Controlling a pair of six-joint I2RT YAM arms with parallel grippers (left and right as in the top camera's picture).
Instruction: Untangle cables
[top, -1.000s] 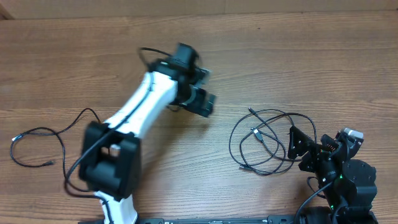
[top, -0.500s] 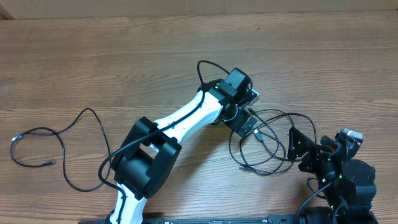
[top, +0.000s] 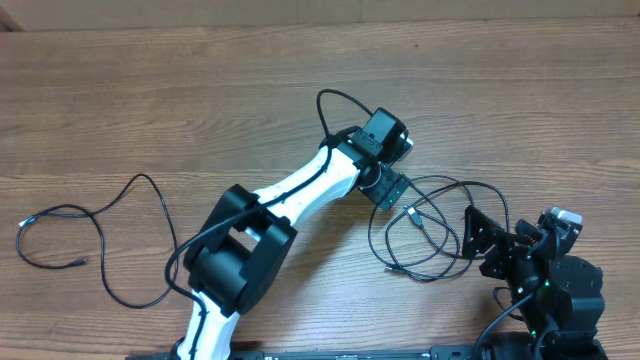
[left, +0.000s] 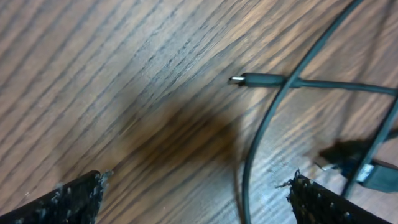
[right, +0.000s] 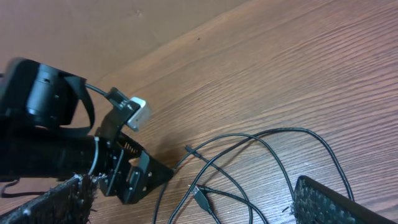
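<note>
A tangle of thin black cables (top: 470, 182) lies in loops on the wooden table at the right. It has a USB plug (top: 412, 214) and a small connector tip (left: 249, 79). My left gripper (top: 392, 190) is open at the tangle's left edge, low over the table, and one cable loop (left: 249, 168) runs between its fingers (left: 199, 190). My right gripper (top: 487, 243) is open and empty at the tangle's right side. The right wrist view shows the loops (right: 273, 132), the USB plug (right: 202, 198) and the left gripper (right: 134, 177) between its own fingers (right: 193, 205).
A separate thin black cable (top: 148, 177) lies spread out on the left of the table, apart from the tangle. The left arm (top: 300, 190) stretches diagonally across the middle. The right arm's base (top: 560, 290) sits at the front right.
The left arm has swung right from the table's middle to the tangle's left edge. In the last half second it drew back slightly. The right arm has not moved.
</note>
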